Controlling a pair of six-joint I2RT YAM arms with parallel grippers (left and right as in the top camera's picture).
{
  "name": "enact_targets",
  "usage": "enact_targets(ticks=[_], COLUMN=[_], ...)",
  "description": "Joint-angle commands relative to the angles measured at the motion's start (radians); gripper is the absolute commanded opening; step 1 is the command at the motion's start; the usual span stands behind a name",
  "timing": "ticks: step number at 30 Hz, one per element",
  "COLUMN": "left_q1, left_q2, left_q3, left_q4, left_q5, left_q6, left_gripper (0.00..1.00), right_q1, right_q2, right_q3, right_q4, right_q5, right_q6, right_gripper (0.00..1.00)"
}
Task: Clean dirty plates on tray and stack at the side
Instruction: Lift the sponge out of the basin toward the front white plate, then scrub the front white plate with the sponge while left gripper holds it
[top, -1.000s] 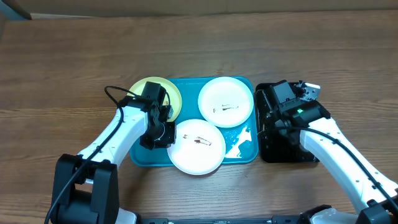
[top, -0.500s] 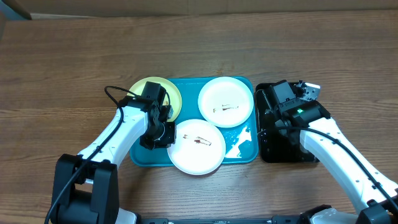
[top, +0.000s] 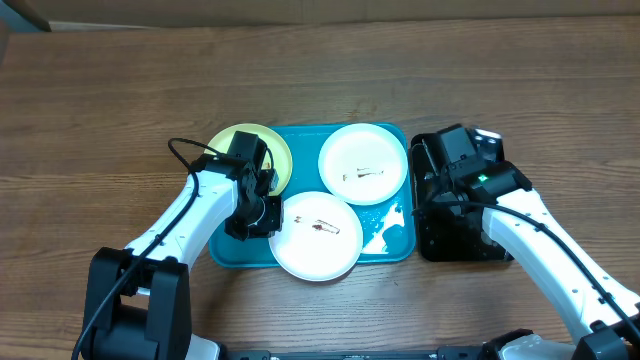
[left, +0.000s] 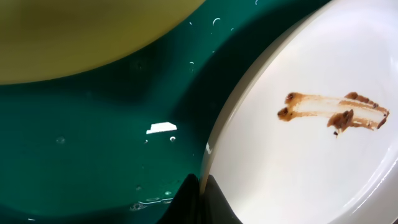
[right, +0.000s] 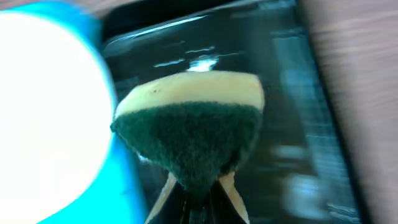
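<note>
The teal tray (top: 394, 242) holds three plates: a yellow-green plate (top: 232, 145) at the back left, a white plate (top: 362, 163) at the back right and a white plate (top: 318, 236) in front, both white ones with brown smears. My left gripper (top: 264, 216) is shut on the left rim of the front white plate (left: 311, 149), over the tray floor (left: 93, 137). My right gripper (right: 200, 202) is shut on a green and yellow sponge (right: 189, 130) above the black tub (top: 455, 240); in the overhead view it is hidden under the wrist.
The black tub stands against the tray's right side. The yellow-green plate (left: 81, 31) overlaps the tray's back left corner. Wet streaks lie on the tray floor at the front right (top: 385, 232). Wooden table lies all around.
My right wrist has shifted slightly left over the black tub. The left arm and the plates have not moved.
</note>
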Motion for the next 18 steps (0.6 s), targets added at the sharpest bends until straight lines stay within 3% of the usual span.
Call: enact_targets(ticks=[1, 3, 5, 18], left_q1=[-0.006, -0.006, -0.006, -0.008], left_q2=[0.011, 0.011, 0.011, 0.011], left_q3=[0.000, 0.000, 0.000, 0.000], left_q4=[0.006, 0.006, 0.009, 0.012], left_q5=[0.010, 0.010, 0.010, 0.010], left_q6=[-0.007, -0.007, -0.007, -0.007], left_gripper=[0.04, 0.04, 0.04, 0.04], right_q1=[0.006, 0.013, 0.029, 0.233], right_q2=[-0.027, -0.024, -0.017, 0.189], right_q3=[0.022, 0.022, 0.021, 0.021], right_q4=[0.085, 0.149, 0.187, 0.332], right_q5=[-0.584, -0.796, -0.890, -0.906], right_q6=[-0.163, -0.171, -0.170, -0.041], right_gripper=[0.04, 0.04, 0.04, 0.04])
